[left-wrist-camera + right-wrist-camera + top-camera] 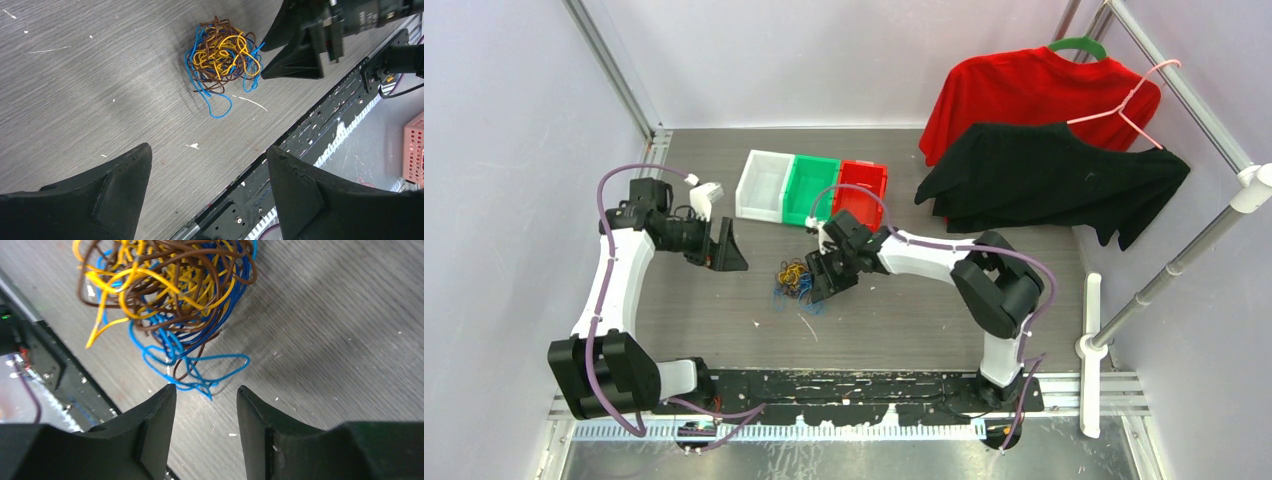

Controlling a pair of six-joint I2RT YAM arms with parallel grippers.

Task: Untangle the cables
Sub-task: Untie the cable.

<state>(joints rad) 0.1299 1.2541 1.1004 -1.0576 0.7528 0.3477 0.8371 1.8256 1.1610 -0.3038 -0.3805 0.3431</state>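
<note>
We see the cables point(793, 279) as one tangled clump of blue, yellow and brown on the grey worktop point(904, 320), near the row of bins point(812, 190). Our left tool point(207, 155) hangs apart from the clump on its left, fingers spread wide with nothing between them. Our right tool point(206, 390) sits just beside the clump on its right. Its fingers are partly apart and grip nothing, and one blue strand loops right at their tips.

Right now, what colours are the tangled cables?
Blue, yellow and brown cables; the right wrist view shows them best.
</note>
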